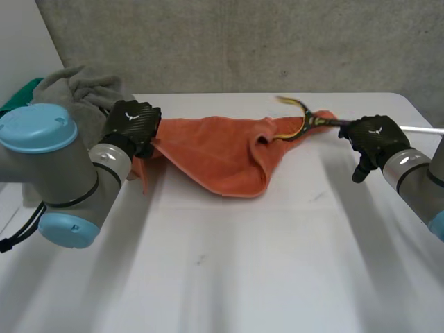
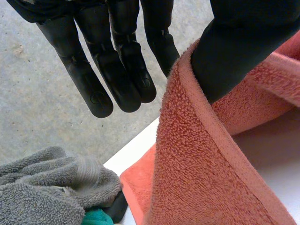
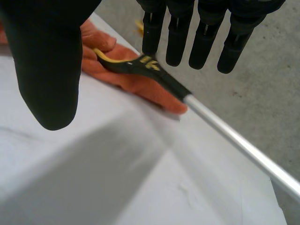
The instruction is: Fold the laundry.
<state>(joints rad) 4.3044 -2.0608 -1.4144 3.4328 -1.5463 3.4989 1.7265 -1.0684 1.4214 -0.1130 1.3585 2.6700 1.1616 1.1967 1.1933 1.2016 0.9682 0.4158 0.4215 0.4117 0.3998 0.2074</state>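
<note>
The towel [image 1: 215, 149] is orange, the table [image 1: 243, 270] white, the heaped cloth [image 1: 76, 87] grey, the grabber tool [image 1: 310, 122] black and yellow.

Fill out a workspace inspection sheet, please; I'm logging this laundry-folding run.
surface: white table, few small marks.
job's things: orange towel crumpled mid-table; grey towel heaped at back left.
clutter: reacher tool, claw at the orange towel's corner; green cloth beside the grey towel.
hands: left hand nearly closed, orange towel's edge against its thumb; right hand open, over the reacher tool.
cables: black cable hanging from the left arm.
surroundings: concrete wall behind the table.
</note>
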